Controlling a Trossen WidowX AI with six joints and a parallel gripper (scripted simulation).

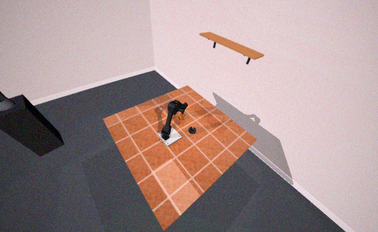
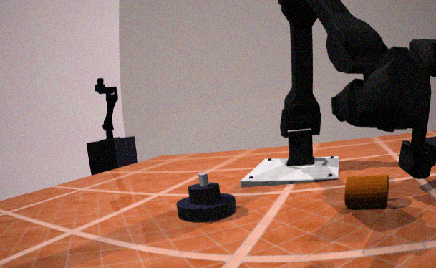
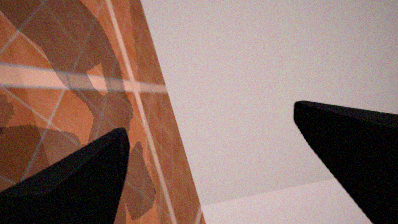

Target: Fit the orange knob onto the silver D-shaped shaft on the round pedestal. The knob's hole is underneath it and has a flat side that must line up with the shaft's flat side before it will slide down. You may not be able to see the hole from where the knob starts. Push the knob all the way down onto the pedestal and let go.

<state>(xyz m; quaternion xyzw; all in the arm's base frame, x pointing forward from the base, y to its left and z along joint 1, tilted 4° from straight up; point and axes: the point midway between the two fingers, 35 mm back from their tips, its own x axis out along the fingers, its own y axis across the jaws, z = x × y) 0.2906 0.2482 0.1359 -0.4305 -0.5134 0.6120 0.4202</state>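
The orange knob [image 2: 366, 191] [image 1: 180, 116] lies on its side on the tiled floor, to the right of the arm's base plate. The dark round pedestal [image 2: 206, 206] [image 1: 192, 130] stands to the left of it, with the short silver D-shaped shaft [image 2: 203, 179] upright and bare on top. My gripper [image 3: 211, 123] [image 1: 182, 111] [image 2: 429, 155] is open and empty. It hangs low, just behind and to the right of the knob, and is not touching it. The wrist view shows only floor tiles and wall between the fingers. The knob's hole is not visible.
The arm's white base plate [image 2: 273, 173] [image 1: 175, 137] sits behind the knob and pedestal. A black box with a second small arm [image 2: 112, 154] stands off the tiles at the far left. A wall with a shelf [image 1: 231, 46] runs along the tiled area's far edge.
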